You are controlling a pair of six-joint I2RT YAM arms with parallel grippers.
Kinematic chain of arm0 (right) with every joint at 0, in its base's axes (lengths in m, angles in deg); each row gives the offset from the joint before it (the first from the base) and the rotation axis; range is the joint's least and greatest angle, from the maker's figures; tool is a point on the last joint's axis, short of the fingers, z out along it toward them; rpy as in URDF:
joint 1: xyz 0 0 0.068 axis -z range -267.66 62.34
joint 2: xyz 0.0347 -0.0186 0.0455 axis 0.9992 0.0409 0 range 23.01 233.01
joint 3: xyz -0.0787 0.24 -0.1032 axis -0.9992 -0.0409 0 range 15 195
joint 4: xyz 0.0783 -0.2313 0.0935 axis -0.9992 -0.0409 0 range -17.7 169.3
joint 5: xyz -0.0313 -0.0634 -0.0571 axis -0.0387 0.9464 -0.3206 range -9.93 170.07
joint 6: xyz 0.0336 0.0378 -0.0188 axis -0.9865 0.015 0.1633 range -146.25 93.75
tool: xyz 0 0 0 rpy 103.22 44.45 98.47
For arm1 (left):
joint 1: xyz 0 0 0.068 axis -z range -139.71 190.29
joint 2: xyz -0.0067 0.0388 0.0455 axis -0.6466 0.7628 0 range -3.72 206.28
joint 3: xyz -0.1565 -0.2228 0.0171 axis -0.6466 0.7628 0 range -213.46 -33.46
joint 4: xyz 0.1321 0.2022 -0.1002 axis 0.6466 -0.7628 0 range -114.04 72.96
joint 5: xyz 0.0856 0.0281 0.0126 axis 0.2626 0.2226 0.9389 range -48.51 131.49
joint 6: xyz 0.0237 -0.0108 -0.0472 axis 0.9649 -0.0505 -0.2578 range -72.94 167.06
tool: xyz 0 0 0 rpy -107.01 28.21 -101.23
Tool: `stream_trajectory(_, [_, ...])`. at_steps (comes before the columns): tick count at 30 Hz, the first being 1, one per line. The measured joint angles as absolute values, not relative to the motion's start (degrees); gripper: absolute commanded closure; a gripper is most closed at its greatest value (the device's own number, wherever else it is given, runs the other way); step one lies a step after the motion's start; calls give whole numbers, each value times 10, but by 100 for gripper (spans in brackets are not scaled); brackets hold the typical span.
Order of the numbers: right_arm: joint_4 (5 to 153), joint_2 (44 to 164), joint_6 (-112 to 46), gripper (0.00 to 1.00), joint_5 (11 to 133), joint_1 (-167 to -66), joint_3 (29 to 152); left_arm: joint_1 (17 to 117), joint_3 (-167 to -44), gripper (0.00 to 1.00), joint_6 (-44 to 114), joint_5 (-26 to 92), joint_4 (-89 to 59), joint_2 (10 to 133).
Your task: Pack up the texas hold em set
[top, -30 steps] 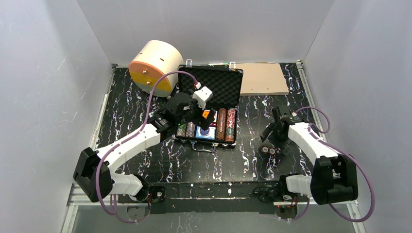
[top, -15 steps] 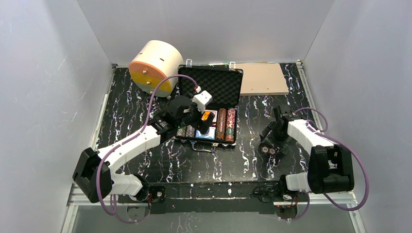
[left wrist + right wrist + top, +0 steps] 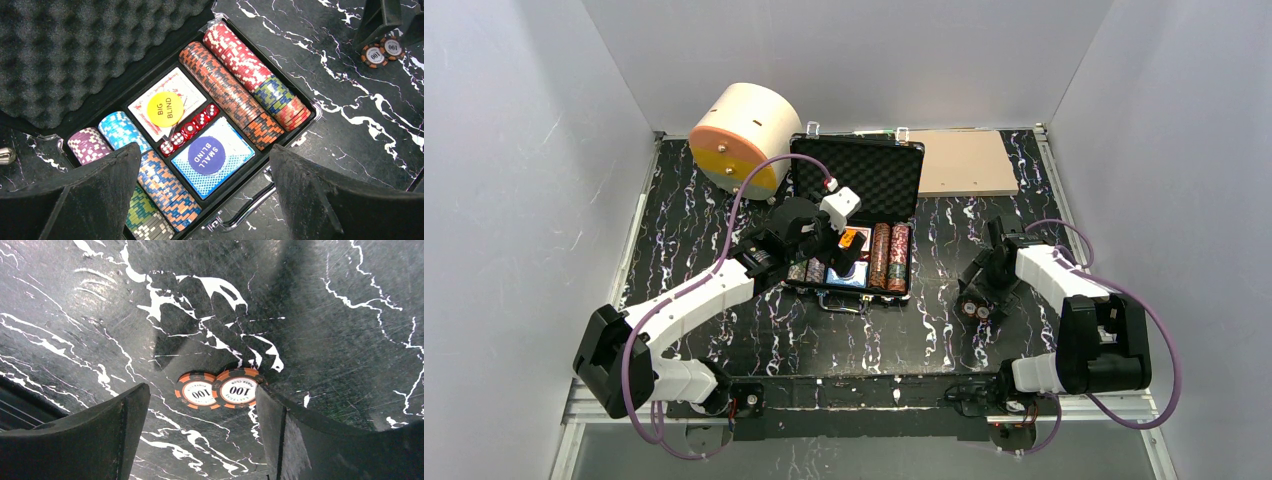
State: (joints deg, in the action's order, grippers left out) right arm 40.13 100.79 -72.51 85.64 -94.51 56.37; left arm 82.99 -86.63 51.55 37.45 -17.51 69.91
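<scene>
The black briefcase (image 3: 802, 196) lies open mid-table, its foam lid (image 3: 75, 55) laid back. Its tray holds rows of striped poker chips (image 3: 235, 75), a red deck under a yellow button (image 3: 165, 109), a blue deck under a blue button (image 3: 210, 155) and red dice (image 3: 192, 128). My left gripper (image 3: 205, 150) hovers open over the tray's front edge, holding nothing. Two black-and-orange chips (image 3: 220, 390) lie flat on the table right of the case. My right gripper (image 3: 200, 390) stands open low over them, its right finger (image 3: 270, 415) against the nearer chip.
A big cream cylinder (image 3: 744, 135) with an orange-yellow face lies at the back left, close to the case lid. A flat tan board (image 3: 964, 160) lies at the back right. The case's silver handle (image 3: 260, 195) sticks out toward me. Grey walls enclose the table.
My right arm has shifted only slightly, its gripper still low over the two loose chips. My left gripper has drawn back slightly over the case front.
</scene>
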Motion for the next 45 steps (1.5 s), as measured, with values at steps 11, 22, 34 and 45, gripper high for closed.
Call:
stream_trajectory(11, [385,978,-724,10,847,-945,564,830,-865,2,517,375,-175,699])
stream_trajectory(22, [371,1010,-712,7,859,-945,564,830,-864,2,518,375,-175,699])
stream_trajectory(34, [358,1053,-691,41,845,-946,577,830,-836,2,504,400,-139,688])
stream_trajectory(45, [358,1053,-701,27,839,-956,581,830,-808,2,466,468,-101,661])
